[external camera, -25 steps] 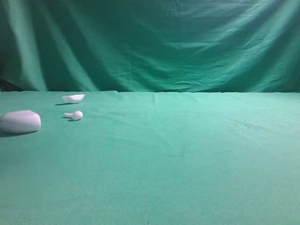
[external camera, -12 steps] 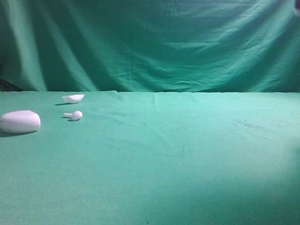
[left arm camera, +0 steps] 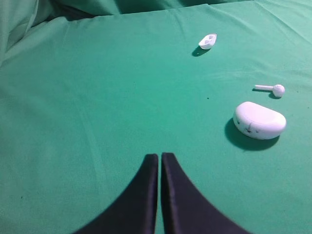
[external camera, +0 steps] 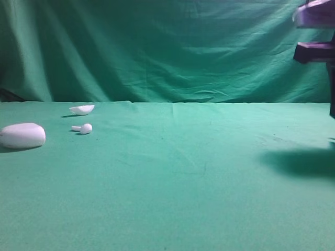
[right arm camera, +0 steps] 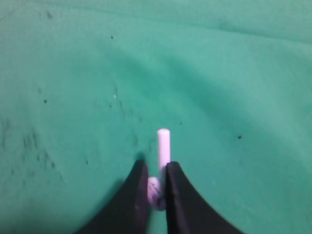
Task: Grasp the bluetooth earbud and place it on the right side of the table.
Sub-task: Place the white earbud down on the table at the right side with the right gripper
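From the high view, my right arm [external camera: 315, 31] has just come into sight at the top right corner. A moment ago that corner showed only the green curtain. Now a dark shadow lies under my arm on the right side of the wide counter covered in wrinkled green cloth [external camera: 183, 178]. Far off on the left sit the big white oval case [external camera: 22, 136], a small white earbud with a plain round head [external camera: 82, 128] and a little white shell-shaped piece [external camera: 82, 109].

From my left wrist, my left hand [left arm camera: 159, 161] is squeezed shut with nothing in it. It hangs above the cloth, near the case.

From my right wrist, my right hand [right arm camera: 156, 178] is pinched almost shut on the tiny white plastic bluetooth earbud [right arm camera: 163, 151]. Its bulb sits between my fingers and its stem pokes out in front, over the green cloth.

I think the earbud is now over the right side, so next I should lower it and let go gently.
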